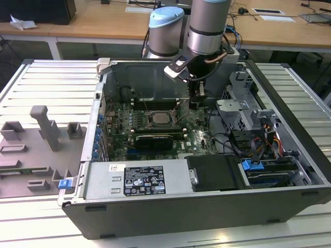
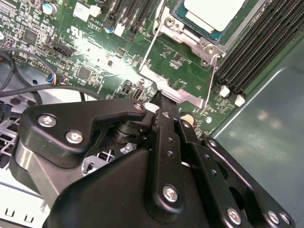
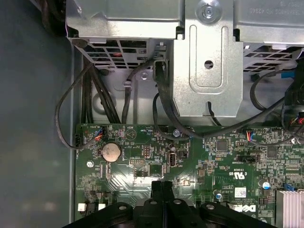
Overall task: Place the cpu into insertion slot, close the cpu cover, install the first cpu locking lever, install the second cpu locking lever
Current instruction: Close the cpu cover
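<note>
The cpu, a small flat square chip with a pale silver-grey metal top, sits inside the insertion slot, the square dark socket with a grey metal rim, so the first step looks done. It lies flat with its metal face up. Being square, it has no real long axis, but its edges run square to the rim and one side lies parallel to the long narrow black memory slots beside it.

The cpu cover, a thin silvery metal frame plate with a large square opening, is not closed. It is swung away from the chip, and green board shows through its opening (how steeply it tilts I cannot tell). In the exterior view its length runs from the socket out toward 3 o'clock. With the cover open, closing it and seating both locking levers appear to be left.

The black pincer has its fingers pressed together with nothing between them. Its tip is just beside the cover's free end, though I cannot tell if they touch. In the exterior view it hangs at about 3 o'clock from the socket, over the green circuit board.

Around this stands the open dark grey metal computer case, resting on a slatted pale metal surface.
</note>
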`<state>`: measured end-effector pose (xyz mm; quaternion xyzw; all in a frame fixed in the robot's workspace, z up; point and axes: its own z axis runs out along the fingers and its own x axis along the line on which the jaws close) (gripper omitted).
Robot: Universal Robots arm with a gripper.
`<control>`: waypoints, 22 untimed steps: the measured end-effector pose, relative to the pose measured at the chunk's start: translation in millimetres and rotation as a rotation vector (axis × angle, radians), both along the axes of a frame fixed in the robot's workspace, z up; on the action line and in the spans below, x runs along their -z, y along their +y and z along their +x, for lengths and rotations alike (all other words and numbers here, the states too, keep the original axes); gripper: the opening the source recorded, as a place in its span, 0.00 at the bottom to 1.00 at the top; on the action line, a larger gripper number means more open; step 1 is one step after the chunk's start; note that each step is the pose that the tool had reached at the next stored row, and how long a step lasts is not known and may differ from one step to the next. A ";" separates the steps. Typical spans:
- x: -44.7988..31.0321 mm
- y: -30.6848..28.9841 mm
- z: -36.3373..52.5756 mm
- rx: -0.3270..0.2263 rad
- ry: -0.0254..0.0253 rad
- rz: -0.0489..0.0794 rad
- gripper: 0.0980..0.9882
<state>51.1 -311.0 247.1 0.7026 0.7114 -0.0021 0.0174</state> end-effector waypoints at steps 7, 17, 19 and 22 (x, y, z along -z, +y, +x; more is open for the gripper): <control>0.0 0.0 -1.9 0.000 0.0000 0.000 0.01; 0.0 0.0 -5.4 0.000 0.0000 0.000 0.01; 0.0 0.0 -5.9 0.000 -0.0001 0.000 0.01; 0.0 0.0 -6.7 0.000 0.0000 0.000 0.01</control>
